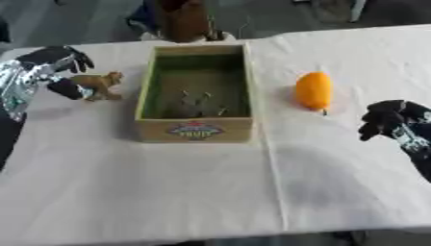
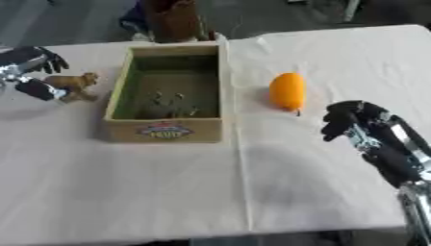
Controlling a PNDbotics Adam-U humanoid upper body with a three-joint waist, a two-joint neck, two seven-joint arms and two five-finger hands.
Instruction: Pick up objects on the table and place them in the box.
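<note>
**Two items out, box holds several small grey things**

Box sits toward the far edge of the surface, a little left of centre, open top, green inside. Several small grey things lie on its floor; shapes not readable.

Brown animal figure stands just left of the box, near the left edge. Left hand is around it: upper fingers arch above its back, the thumb comes in low at its rear. Fingers are curved but spread; contact not confirmed, I read it as not closed yet. Figure looks rigid, light, with thin legs and tail; best taken across the body, not by the limbs. Likely to tip if nudged.

Orange fruit lies right of the box, well apart from it, a short dark stem at its near end. Smooth, rounded, likely to roll; a wrap across its middle suits it.

Right hand hangs near the right edge, just short of the fruit, fingers curled, holding nothing.

Left forearm cut off at the left edge. The figure is standing, not lifted.
</note>
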